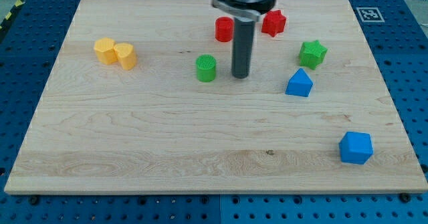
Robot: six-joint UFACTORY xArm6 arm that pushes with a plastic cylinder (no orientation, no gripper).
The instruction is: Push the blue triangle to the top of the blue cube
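Observation:
The blue triangle point(299, 83) lies right of the board's middle. The blue cube point(355, 148) sits near the board's bottom right corner, below and to the right of the triangle. My tip point(241, 75) stands on the board to the left of the blue triangle, a clear gap away from it, and just right of the green cylinder point(206, 68).
A red cylinder point(224, 29) and a red star point(273, 23) sit near the top, either side of the rod. A green star point(312, 53) lies above and to the right of the blue triangle. Two yellow blocks point(115, 53) touch each other at the left. The wooden board point(134, 144) rests on a blue perforated table.

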